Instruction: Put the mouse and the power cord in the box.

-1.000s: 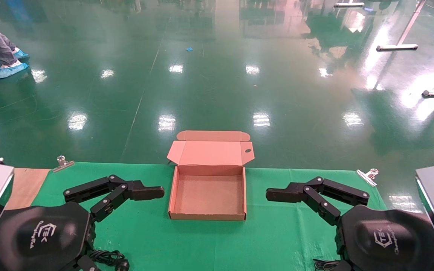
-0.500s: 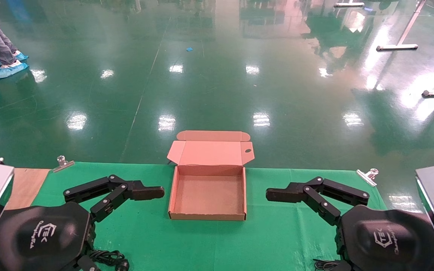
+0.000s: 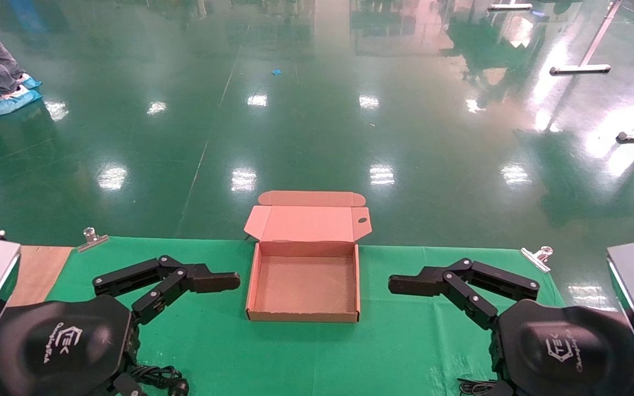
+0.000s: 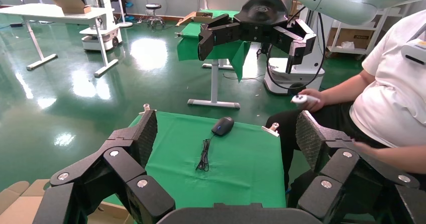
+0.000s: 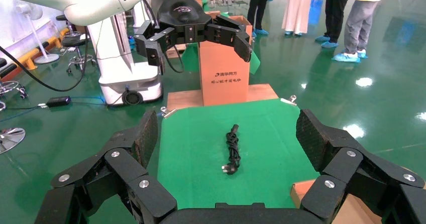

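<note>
**Box open at centre, both arms level beside it**

Cardboard shows bare inside the box [image 3: 302,283], which sits at the middle of the green cloth [image 3: 405,346] with its hinged lid flap [image 3: 307,223] thrown back over the table's far edge — the small dark oval hole is near the flap's right corner. Nothing lies in it.

The left gripper [image 3: 215,281] hangs just to the left of the box, fingers spread wide and holding nothing; the left wrist view shows both pads apart, framing the far side of the table. The right gripper [image 3: 405,285] mirrors it on the right side, likewise spread and unladen.

The mouse [image 4: 223,126] rests on the cloth at the robot's right end of the table, its thin cable [image 4: 205,154] gathered in a loose bundle beside it. The power cord [image 5: 231,148] lies in a long bundle on the cloth at the robot's left end — in the head view only part of it shows near the bottom edge, under the left arm. Each item is well apart from the box.

Silver clips [image 3: 92,237] pin the cloth at the far corners.
</note>
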You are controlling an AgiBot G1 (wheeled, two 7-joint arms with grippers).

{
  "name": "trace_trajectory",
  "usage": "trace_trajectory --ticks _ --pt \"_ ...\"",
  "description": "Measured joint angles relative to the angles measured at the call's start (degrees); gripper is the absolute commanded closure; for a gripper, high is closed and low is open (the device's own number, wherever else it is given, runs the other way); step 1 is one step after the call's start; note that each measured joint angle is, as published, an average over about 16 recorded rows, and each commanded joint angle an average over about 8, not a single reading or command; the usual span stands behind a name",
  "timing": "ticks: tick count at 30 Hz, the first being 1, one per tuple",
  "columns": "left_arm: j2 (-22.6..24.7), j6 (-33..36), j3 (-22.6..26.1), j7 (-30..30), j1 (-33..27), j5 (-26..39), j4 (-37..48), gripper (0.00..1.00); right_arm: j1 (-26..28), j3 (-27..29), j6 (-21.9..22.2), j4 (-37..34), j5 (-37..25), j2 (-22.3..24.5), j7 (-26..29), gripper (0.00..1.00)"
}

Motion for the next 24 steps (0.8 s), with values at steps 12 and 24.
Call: trace_trajectory --ticks 12,24 --pt "0.0 0.0 0.0 0.1 0.0 0.0 0.1 0.00 0.0 0.0 0.0 0.0 0.0 0.0 0.0 0.00" --pt "0.2 1.0 1.6 0.7 0.1 2.8 1.2 0.00 0.9 -1.1 -0.6 0.9 -4.2 0.8 -1.6 0.00"
